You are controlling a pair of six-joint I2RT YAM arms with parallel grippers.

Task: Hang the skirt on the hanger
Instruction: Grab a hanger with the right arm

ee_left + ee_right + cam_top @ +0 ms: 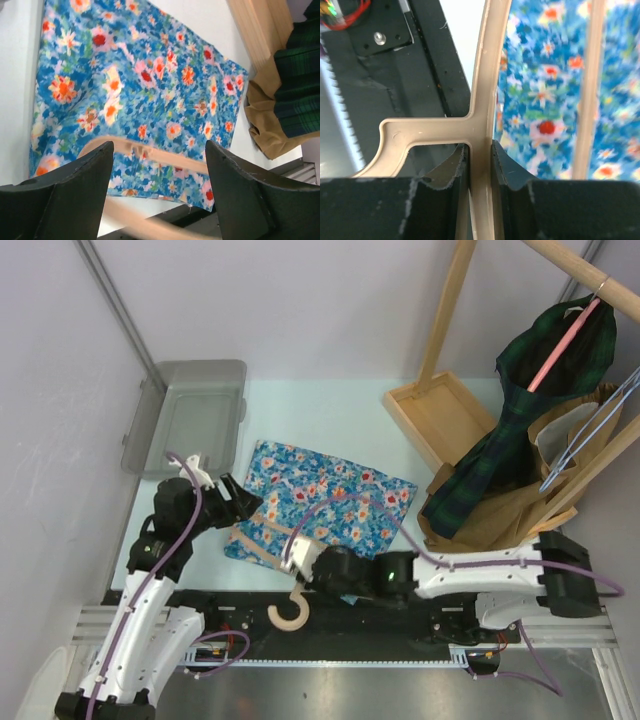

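The blue floral skirt [330,502] lay spread flat on the pale counter [320,415], near its front edge and between the two arms. A beige plastic hanger [291,611] was held above the skirt's near side: its lower bar hung over the fabric, while its hook stuck out past the counter edge over the black rail [400,625] in front of the arm bases.

The right gripper [480,150] was clamped on the hanger. Its two fingers pressed against either side of the upper arm, right beside the junction where the hook's stem branched off.

The left gripper [159,149] was over the skirt's left near corner with its fingers spread wide apart and nothing between them. In its wrist view the hanger's bar and the flowered cloth showed beyond the gap. The fingertips did not touch the fabric.

A grey plastic bin [200,368] sat at the far left of the counter, apart from the skirt. On the right stood a wooden rack [447,315]. A dark green plaid garment [520,410] hung from its rail on a pink hanger [565,345], with a few wire hangers [590,435] beside it. A tan garment [490,520] lay bunched below the plaid one, close to the skirt's right corner.
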